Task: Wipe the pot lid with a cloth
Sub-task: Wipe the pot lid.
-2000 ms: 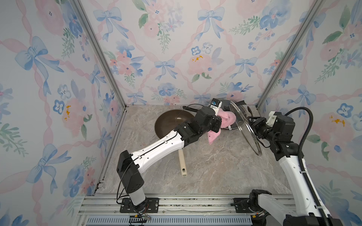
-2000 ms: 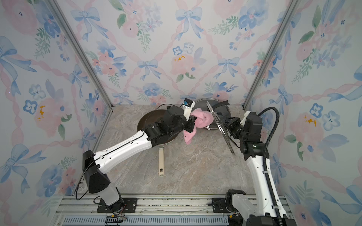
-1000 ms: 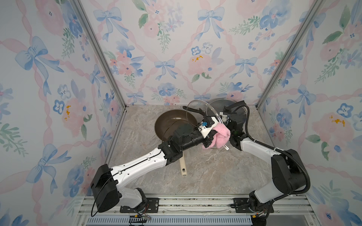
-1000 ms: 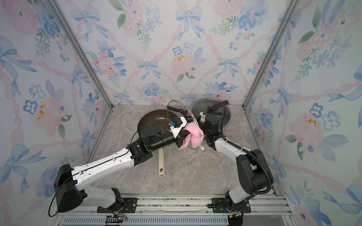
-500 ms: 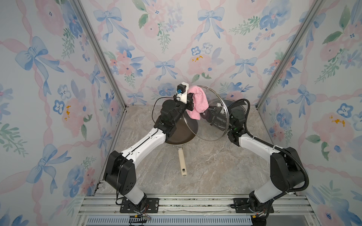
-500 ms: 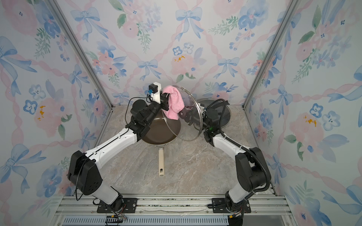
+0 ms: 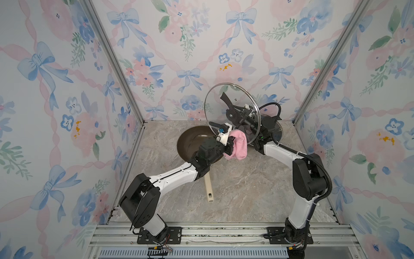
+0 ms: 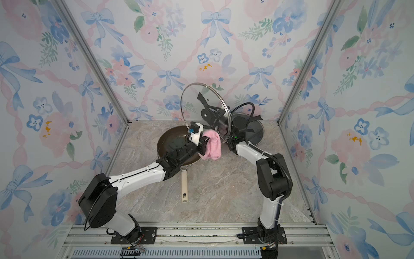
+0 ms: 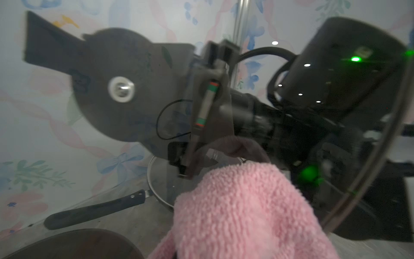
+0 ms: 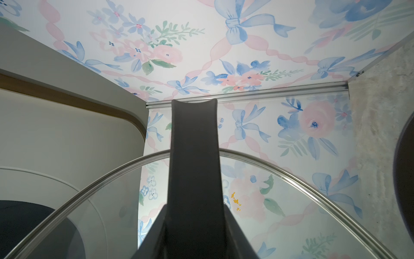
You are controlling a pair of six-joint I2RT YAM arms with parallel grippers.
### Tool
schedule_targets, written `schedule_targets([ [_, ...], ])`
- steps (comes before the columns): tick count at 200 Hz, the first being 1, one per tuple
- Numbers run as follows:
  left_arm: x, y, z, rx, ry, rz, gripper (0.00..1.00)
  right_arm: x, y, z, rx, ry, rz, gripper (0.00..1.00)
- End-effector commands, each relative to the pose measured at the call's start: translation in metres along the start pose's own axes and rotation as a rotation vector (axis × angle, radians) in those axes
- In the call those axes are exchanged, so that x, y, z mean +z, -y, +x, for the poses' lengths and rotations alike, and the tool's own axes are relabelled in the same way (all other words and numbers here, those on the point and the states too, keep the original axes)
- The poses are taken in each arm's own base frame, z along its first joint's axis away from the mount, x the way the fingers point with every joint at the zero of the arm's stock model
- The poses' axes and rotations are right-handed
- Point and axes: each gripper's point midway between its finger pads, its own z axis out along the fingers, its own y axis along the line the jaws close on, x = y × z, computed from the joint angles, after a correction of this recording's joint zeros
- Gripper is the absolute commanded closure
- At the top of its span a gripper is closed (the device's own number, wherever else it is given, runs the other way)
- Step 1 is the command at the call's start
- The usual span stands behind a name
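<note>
Cloth (image 7: 239, 146) pinched in left jaws; lid (image 7: 216, 107) clamped in right jaws.

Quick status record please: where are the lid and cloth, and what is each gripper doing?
lid: glass, held above the table, tilted near upright
right gripper: shut on the lid's black handle
left gripper: shut on cloth
cloth: pink, at the lid's lower rim, seemingly touching
pan: on table, partly under left arm
</note>
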Motion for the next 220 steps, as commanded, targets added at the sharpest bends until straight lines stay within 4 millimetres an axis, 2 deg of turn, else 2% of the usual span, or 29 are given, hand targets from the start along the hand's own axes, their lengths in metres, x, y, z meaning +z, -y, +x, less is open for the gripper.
schedule_targets([
  [1, -0.002, 0.045, -0.066, 0.084, 0.138, 0.147, 0.93, 0.009, -0.070, 0.038, -0.073, -0.124, -0.215, 0.84],
  [14, 0.008, 0.038, -0.096, 0.115, 0.200, 0.099, 0.93, 0.012, -0.059, 0.039, -0.062, -0.131, -0.197, 0.84],
  [25, 0.020, 0.018, -0.115, 0.118, 0.227, 0.038, 0.93, 0.013, -0.056, 0.040, -0.053, -0.137, -0.196, 0.84],
  [33, 0.027, -0.004, -0.128, 0.092, 0.246, -0.015, 0.93, 0.013, -0.056, 0.043, -0.049, -0.146, -0.205, 0.84],
  [43, 0.032, -0.039, -0.132, 0.048, 0.256, -0.096, 0.93, 0.012, -0.057, 0.046, -0.045, -0.156, -0.214, 0.84],
  [56, 0.035, -0.080, -0.122, 0.027, 0.242, -0.233, 0.93, 0.011, -0.062, 0.052, -0.042, -0.166, -0.226, 0.84],
  [65, 0.034, -0.102, -0.107, 0.033, 0.211, -0.314, 0.93, 0.009, -0.065, 0.053, -0.041, -0.165, -0.232, 0.84],
  [81, 0.027, -0.127, -0.064, 0.026, 0.125, -0.409, 0.94, 0.006, -0.072, 0.057, -0.052, -0.166, -0.240, 0.84],
  [97, 0.018, -0.122, -0.022, -0.029, 0.048, -0.383, 0.94, 0.003, -0.079, 0.058, -0.064, -0.163, -0.243, 0.84],
  [107, 0.015, -0.102, -0.004, -0.082, 0.014, -0.302, 0.94, 0.002, -0.082, 0.057, -0.067, -0.160, -0.241, 0.84],
  [115, 0.015, -0.075, 0.000, -0.093, 0.001, -0.225, 0.94, 0.002, -0.083, 0.056, -0.073, -0.157, -0.238, 0.84],
  [128, 0.017, -0.028, -0.013, -0.029, 0.016, -0.119, 0.94, 0.001, -0.079, 0.054, -0.076, -0.154, -0.216, 0.84],
  [140, 0.022, 0.015, -0.041, 0.024, 0.073, -0.010, 0.94, 0.000, -0.072, 0.051, -0.076, -0.146, -0.192, 0.85],
  [147, 0.026, 0.030, -0.058, 0.047, 0.110, 0.024, 0.94, 0.000, -0.069, 0.051, -0.076, -0.148, -0.180, 0.85],
  [153, 0.030, 0.033, -0.074, 0.055, 0.144, 0.027, 0.94, 0.001, -0.067, 0.050, -0.077, -0.149, -0.174, 0.85],
  [169, 0.043, 0.015, -0.104, 0.055, 0.214, -0.043, 0.94, 0.000, -0.065, 0.052, -0.075, -0.157, -0.173, 0.85],
  [175, 0.047, 0.001, -0.111, 0.056, 0.230, -0.091, 0.94, -0.001, -0.065, 0.052, -0.072, -0.158, -0.174, 0.85],
  [185, 0.052, -0.030, -0.113, 0.051, 0.236, -0.198, 0.94, -0.002, -0.066, 0.053, -0.071, -0.163, -0.179, 0.85],
  [204, 0.051, -0.087, -0.091, -0.001, 0.195, -0.347, 0.94, -0.004, -0.075, 0.056, -0.079, -0.170, -0.200, 0.85],
  [220, 0.043, -0.114, -0.054, -0.029, 0.124, -0.423, 0.94, -0.008, -0.083, 0.058, -0.094, -0.174, -0.211, 0.85],
])
